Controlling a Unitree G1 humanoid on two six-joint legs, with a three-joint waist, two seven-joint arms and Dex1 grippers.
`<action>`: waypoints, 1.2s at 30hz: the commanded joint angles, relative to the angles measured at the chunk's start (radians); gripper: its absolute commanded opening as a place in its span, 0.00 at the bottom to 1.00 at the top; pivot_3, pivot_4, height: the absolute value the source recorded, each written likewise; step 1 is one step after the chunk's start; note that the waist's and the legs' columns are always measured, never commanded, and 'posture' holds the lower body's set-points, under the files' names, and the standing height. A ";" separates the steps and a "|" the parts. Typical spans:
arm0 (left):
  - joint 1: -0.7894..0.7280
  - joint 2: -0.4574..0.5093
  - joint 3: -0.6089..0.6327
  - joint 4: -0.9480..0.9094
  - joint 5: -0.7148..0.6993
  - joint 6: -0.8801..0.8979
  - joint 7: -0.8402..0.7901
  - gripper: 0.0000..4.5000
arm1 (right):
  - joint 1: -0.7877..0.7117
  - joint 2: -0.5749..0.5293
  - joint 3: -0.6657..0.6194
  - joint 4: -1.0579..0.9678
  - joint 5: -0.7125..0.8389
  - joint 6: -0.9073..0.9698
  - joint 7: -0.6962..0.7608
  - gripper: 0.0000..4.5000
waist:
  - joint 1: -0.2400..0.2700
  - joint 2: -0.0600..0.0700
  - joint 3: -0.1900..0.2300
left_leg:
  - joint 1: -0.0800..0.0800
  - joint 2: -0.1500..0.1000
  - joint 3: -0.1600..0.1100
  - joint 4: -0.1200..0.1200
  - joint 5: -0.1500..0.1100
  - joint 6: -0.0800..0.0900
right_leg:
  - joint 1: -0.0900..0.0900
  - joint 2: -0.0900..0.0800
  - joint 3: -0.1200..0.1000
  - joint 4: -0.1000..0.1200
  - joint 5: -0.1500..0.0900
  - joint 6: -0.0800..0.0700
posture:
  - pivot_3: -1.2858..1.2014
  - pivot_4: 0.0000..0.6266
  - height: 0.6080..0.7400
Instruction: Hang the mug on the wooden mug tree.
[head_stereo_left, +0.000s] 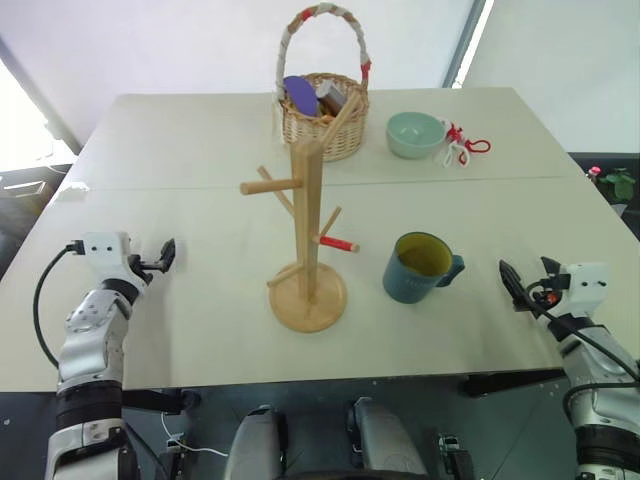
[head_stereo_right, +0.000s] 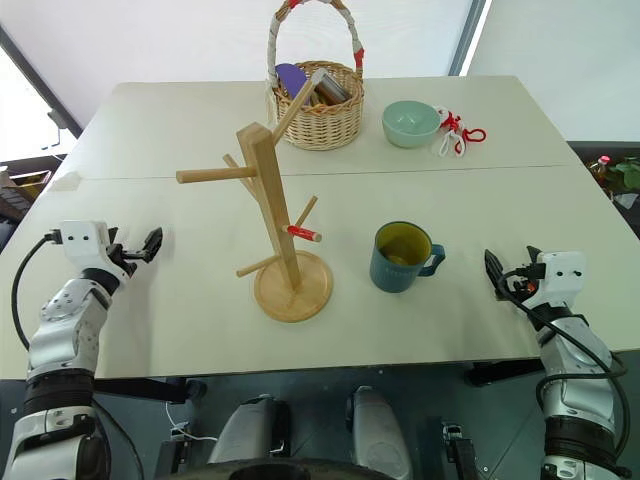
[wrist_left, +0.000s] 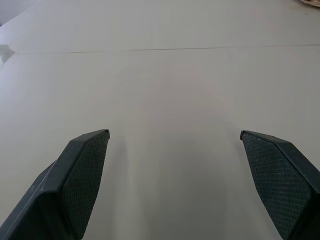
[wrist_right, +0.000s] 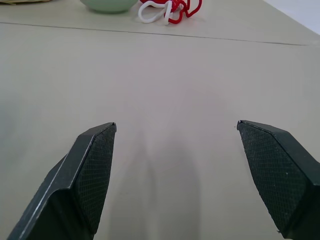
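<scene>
While the mug stands untouched on the table just right of the wooden mug tree, nothing has begun. Both the right gripper and left gripper are spread wide and empty. Reaching for the mug with the right gripper likely comes next.

I'm looking at a test lab: bare bench, white screens behind it, cables below.

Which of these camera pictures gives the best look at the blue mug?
The right eye view: the mug stands whole there, upright on the table, yellow inside and handle both plain. The left eye view shows it nearly as well, from a slightly different angle. The two wrist views look along bare table past each tool's fingers.
</scene>
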 joint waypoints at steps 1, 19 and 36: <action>-0.013 0.003 -0.003 -0.044 -0.009 -0.006 -0.007 1.00 | 0.001 -0.007 -0.011 -0.052 -0.001 -0.003 -0.003 0.89 | 0.000 0.000 0.000 | 0.000 0.000 0.000 0.000 0.000 0.000 | 0.000 0.000 0.000 0.000 0.000 0.000 | 0.52 0.24 1.00; 0.102 0.043 -0.095 -0.241 -0.127 0.046 -0.342 1.00 | 0.088 -0.019 -0.046 -0.155 0.051 0.016 0.040 0.89 | -0.001 0.001 0.000 | 0.000 0.000 0.000 -0.001 0.000 0.000 | 0.000 0.000 0.000 0.000 0.000 0.000 | 0.52 0.24 1.00; 0.310 0.232 -0.223 -0.536 -0.338 0.117 -0.879 1.00 | 0.312 0.044 0.039 -0.439 0.062 0.070 0.122 0.89 | -0.001 0.004 0.001 | -0.001 0.009 0.003 -0.005 0.000 -0.001 | -0.003 -0.001 -0.001 -0.010 0.001 -0.004 | 0.52 0.24 1.00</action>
